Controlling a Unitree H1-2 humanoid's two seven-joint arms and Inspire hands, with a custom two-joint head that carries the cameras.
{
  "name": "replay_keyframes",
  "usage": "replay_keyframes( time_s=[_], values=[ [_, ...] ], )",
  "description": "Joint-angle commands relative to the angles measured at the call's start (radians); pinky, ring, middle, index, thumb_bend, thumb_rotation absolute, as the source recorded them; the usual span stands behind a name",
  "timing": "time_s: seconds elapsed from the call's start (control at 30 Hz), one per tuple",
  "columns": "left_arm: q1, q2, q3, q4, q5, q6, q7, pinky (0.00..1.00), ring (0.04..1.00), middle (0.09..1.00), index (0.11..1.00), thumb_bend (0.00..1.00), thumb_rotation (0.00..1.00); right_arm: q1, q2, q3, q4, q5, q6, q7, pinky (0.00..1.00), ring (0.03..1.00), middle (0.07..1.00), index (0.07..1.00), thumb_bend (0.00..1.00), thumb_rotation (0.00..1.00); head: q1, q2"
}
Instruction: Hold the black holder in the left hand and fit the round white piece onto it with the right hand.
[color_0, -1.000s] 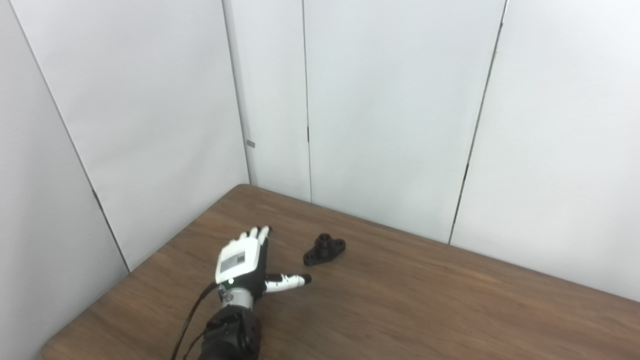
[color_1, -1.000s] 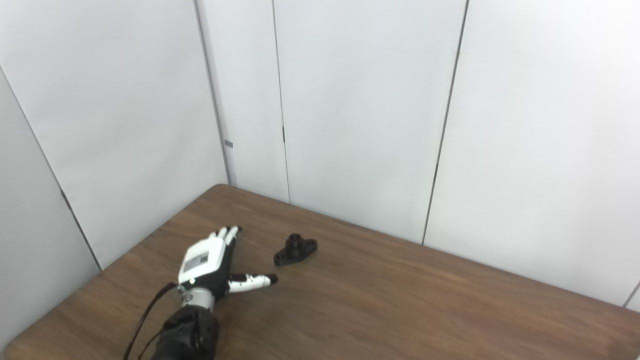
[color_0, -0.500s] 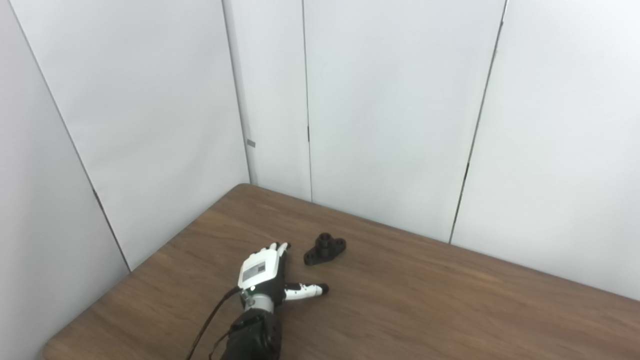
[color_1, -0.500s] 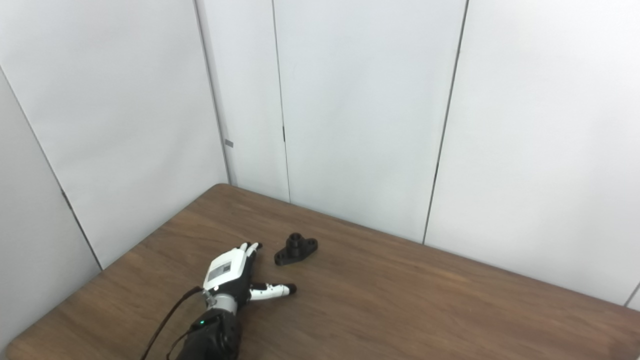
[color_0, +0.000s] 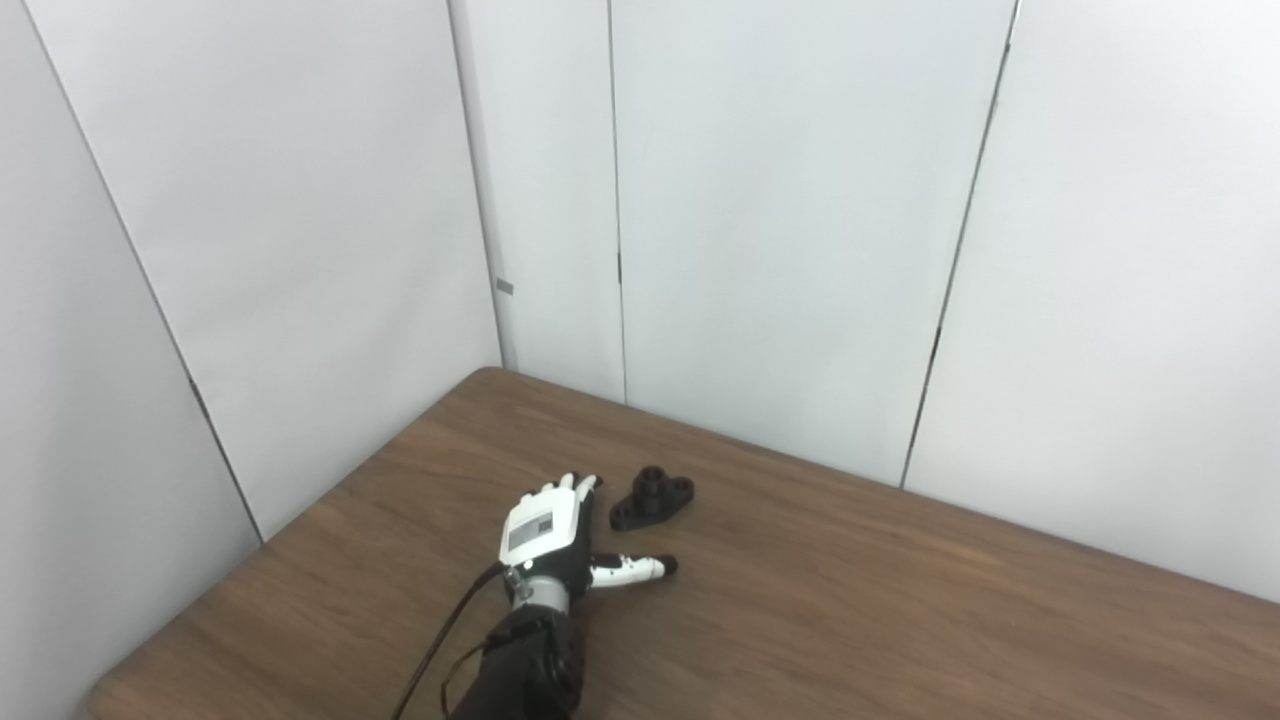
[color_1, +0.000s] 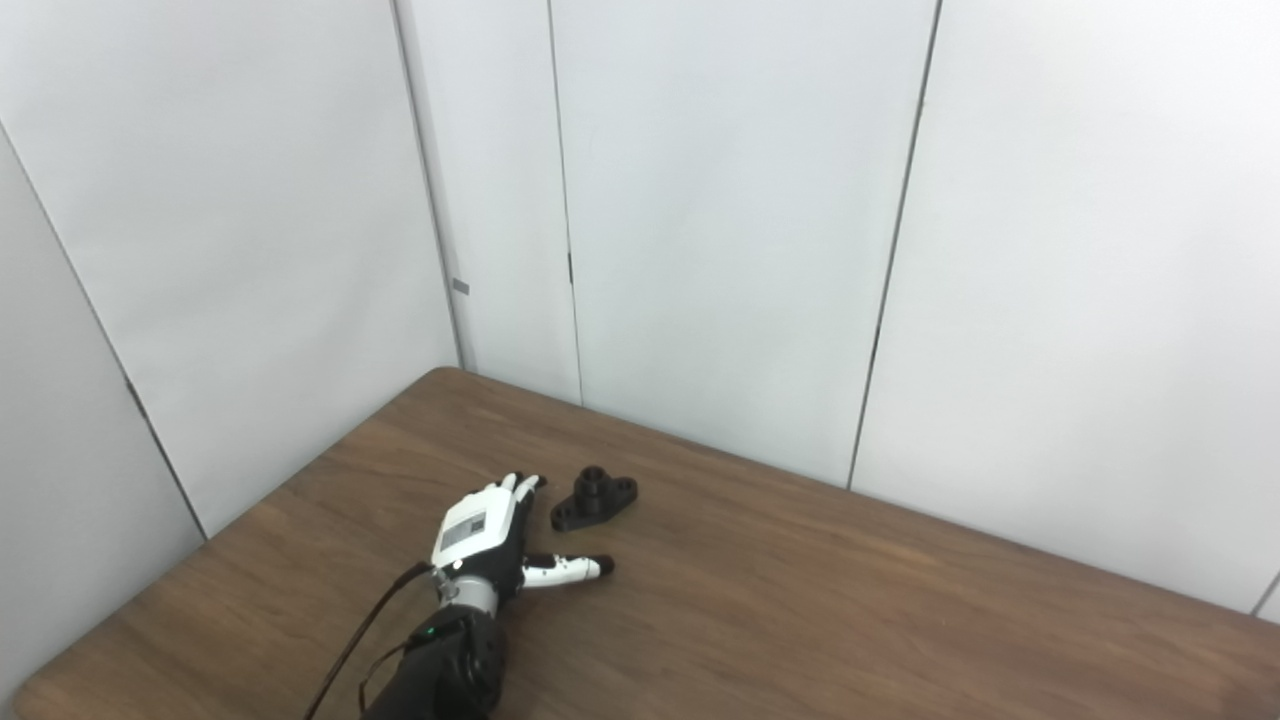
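Note:
The black holder (color_0: 652, 497), a small flanged piece with a raised round boss, lies on the brown table (color_0: 850, 600) near its far left part. My left hand (color_0: 548, 533) hovers just left of and nearer than the holder, back upward, fingers stretched toward the wall and thumb sticking out to the right below the holder. The hand is open and holds nothing; a small gap separates it from the holder (color_1: 594, 498). No round white piece appears in either view. My right hand is out of view.
White wall panels (color_0: 780, 220) close the table off at the back and on the left. The table's left edge (color_0: 330, 500) runs diagonally well to the left of my left arm. A black cable (color_0: 440, 640) trails along the forearm.
My left hand has moved rightward and farther across the table, closing most of the gap to the black holder. It stays open. The holder has not moved.

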Motion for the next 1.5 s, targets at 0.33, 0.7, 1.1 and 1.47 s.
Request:
replay_keyframes(
  time_s=[0.33,0.7,1.1,1.47],
  values=[
    [-0.05,0.025,-0.036,0.03,-0.06,-0.001,0.035,1.0,1.0,1.0,0.929,1.0,0.55,0.052,0.005,0.0,-0.029,0.007,0.055,-0.021,0.92,1.0,1.0,1.0,0.51,0.96,-0.013,0.01],
    [-0.057,0.037,-0.051,0.059,-0.099,-0.005,0.091,1.0,1.0,1.0,0.894,0.96,0.49,0.069,0.012,0.001,-0.054,0.018,0.062,-0.026,0.95,1.0,1.0,1.0,0.51,0.96,-0.026,0.011],
    [-0.088,0.056,-0.082,0.16,-0.095,-0.029,0.245,0.97,0.919,0.852,0.546,0.61,0.13,0.079,0.015,0.003,-0.054,0.014,0.04,-0.028,0.97,1.0,1.0,1.0,0.51,0.96,-0.04,0.02],
    [-0.089,0.062,-0.104,0.178,-0.118,-0.053,0.314,0.96,0.902,0.813,0.483,0.51,0.05,0.081,0.022,0.0,-0.053,0.04,0.02,-0.028,0.98,1.0,1.0,1.0,0.49,0.94,-0.051,0.023]
  ],
)
